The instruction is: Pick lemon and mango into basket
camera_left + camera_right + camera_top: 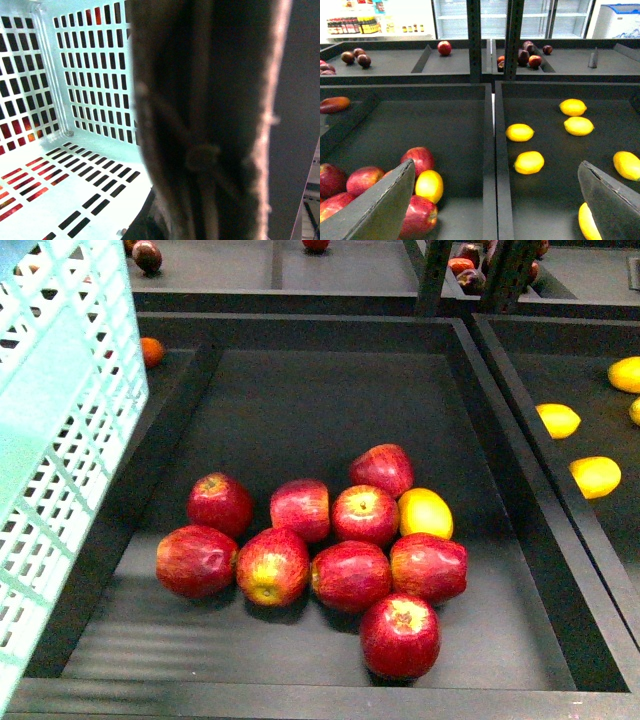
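The aqua lattice basket hangs tilted at the far left, above the left edge of the apple bin. In the left wrist view its brownish ribbed handle with a round knob fills the middle. My left gripper is shut on that handle, its fingers hidden. The basket floor holds nothing. One yellow lemon lies among the red apples. Several more lemons lie in the right bin. An elongated orange fruit, seemingly the mango, lies in the bin left of the apples. My right gripper is open above the divider between the bins.
A raised black divider separates the apple bin from the lemon bin. Farther bins hold dark plums and a red fruit. Dark shelf posts stand behind. The far half of the apple bin floor is bare.
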### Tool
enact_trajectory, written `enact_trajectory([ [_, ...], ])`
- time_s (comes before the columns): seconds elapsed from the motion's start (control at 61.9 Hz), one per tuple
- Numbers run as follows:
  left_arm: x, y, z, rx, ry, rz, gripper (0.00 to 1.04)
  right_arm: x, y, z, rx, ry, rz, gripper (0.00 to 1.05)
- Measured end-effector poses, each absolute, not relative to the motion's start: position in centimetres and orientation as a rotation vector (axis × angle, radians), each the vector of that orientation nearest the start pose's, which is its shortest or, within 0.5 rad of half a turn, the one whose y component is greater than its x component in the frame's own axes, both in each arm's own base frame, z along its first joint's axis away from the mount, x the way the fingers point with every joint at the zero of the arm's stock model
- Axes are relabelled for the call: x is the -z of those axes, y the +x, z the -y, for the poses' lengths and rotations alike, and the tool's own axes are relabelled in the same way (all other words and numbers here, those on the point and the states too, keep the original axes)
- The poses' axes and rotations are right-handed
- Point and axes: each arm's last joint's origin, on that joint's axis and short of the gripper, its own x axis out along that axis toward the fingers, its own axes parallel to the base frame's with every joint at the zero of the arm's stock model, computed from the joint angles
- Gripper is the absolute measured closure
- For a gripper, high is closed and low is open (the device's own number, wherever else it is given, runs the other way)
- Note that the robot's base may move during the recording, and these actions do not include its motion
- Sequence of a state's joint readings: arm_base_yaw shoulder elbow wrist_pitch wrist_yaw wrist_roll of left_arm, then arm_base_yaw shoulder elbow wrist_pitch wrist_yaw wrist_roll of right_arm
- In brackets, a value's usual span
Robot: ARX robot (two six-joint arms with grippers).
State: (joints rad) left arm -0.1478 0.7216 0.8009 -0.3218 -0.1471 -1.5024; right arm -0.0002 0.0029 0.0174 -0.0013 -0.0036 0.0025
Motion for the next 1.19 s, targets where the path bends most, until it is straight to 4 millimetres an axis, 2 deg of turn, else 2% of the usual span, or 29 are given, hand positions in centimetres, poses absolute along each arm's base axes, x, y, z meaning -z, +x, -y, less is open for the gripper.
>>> enact_trajectory([
  [0.097, -33.4, 15.4, 1.9, -0.165, -1.472, -0.209, 0.99, -16.9, 9.7, 0.0, -0.003, 0.003, 0.013, 0.09],
  [0.178, -33.5, 16.1, 2.3, -0.233, -1.338, -0.396, 1.0, -16.9, 9.7, 0.0, -0.003, 0.003, 0.013, 0.09],
  [0.291, -34.5, 19.6, 3.9, -0.176, -1.033, -0.509, 1.0, -16.9, 9.7, 0.0, -0.003, 0.003, 0.013, 0.09],
  [0.339, -34.6, 21.3, 4.7, -0.15, -0.971, -0.517, 1.0, -16.9, 9.7, 0.0, -0.003, 0.003, 0.014, 0.09],
  [0.468, -35.0, 25.5, 7.8, -0.077, -0.889, -0.525, 1.0, -16.9, 9.7, 0.0, 0.0, 0.003, 0.013, 0.09],
  [0.501, -35.4, 26.7, 9.3, -0.027, -0.885, -0.535, 1.0, -16.9, 9.7, 0.0, 0.0, 0.003, 0.013, 0.09],
  [0.662, -36.5, 29.2, 14.8, 0.144, -0.862, -0.616, 1.0, -16.9, 9.7, 0.0, -0.001, 0.003, 0.013, 0.09],
  [0.743, -36.6, 29.6, 18.2, 0.246, -0.843, -0.669, 1.0, -16.9, 9.7, 0.0, 0.0, 0.003, 0.013, 0.09],
  [0.888, -36.3, 28.4, 21.8, 0.362, -0.827, -0.739, 1.0, -16.9, 9.7, 0.0, 0.0, 0.003, 0.013, 0.09],
  [0.985, -36.2, 27.5, 22.9, 0.395, -0.813, -0.77, 1.0, -16.9, 9.7, 0.0, 0.0, 0.003, 0.013, 0.09],
  [1.195, -36.2, 27.4, 23.0, 0.393, -0.806, -0.77, 1.0, -16.9, 9.7, 0.0, 0.0, 0.003, 0.013, 0.09],
])
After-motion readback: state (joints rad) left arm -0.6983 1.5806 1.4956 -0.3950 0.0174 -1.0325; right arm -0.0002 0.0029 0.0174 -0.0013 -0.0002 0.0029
